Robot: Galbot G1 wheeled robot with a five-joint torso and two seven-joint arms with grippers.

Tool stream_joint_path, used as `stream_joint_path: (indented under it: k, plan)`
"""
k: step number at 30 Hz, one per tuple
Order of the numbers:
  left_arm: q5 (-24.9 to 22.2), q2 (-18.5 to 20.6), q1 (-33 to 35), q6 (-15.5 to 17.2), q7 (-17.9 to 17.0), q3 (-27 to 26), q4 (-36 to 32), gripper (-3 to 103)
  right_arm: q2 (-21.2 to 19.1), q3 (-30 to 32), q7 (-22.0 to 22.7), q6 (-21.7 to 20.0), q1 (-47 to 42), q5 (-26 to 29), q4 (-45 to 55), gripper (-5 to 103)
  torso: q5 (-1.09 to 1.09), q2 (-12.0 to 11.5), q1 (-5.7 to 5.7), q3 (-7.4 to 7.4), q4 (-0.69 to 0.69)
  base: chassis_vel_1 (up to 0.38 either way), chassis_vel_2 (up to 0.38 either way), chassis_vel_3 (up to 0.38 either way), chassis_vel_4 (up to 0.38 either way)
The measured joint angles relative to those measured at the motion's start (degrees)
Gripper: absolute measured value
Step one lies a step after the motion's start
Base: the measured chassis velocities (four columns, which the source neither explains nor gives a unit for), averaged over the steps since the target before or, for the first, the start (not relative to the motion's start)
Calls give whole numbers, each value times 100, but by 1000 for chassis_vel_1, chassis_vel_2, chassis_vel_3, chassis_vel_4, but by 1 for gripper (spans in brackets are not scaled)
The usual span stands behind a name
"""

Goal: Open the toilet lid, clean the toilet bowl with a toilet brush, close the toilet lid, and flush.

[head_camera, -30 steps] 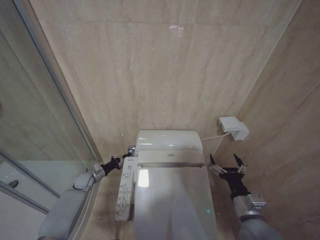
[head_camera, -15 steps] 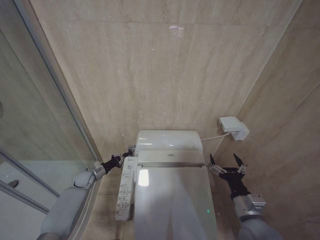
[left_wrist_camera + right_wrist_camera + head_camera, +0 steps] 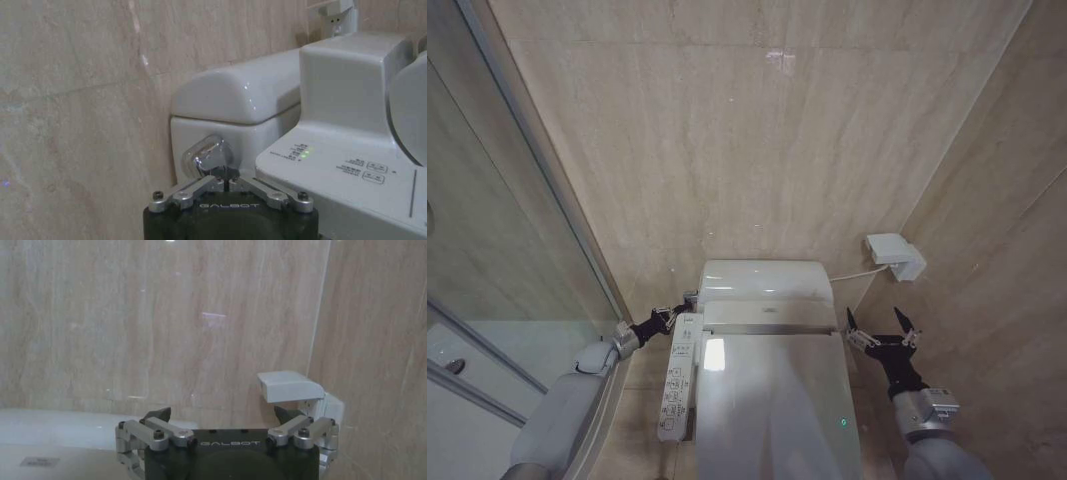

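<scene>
Two arms in frame, one doing the work. Largest first: toilet bowl sits centre-near, toilet lid down flat over it, so lid work looks finished and flush is the step in hand. Tank is behind it against the far wall. Long button panel runs along the bowl's left side, status light lit green in the left wrist view. White wall box hangs on the right wall, cable running to the tank.

Left gripper is at the tank's left face, fingers pinched together with the tips right at the chrome flush lever. They seem to touch it, but I can't confirm contact from this angle.

Right gripper is parked right of the tank, claws spread wide, holding nothing.

Toilet brush: can't spot it from here.

For a good flush: push with the closed tips as one blunt point, centred on the lever paddle. Off-centre likely slips off the glossy chrome. Press along the lever's travel, firm and held briefly, and keep the wrist clear of the button panel just beside it.
</scene>
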Motion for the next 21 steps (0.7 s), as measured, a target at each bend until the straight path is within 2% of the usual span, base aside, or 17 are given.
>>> stream_joint_path:
  k: [21]
  plan:
    - [14, 45, 61, 40, 80, -47, -70, 0, 0, 0, 0, 0, 0, 0, 0, 100, -1, 0, 1, 0, -1, 0, 0, 0, 0]
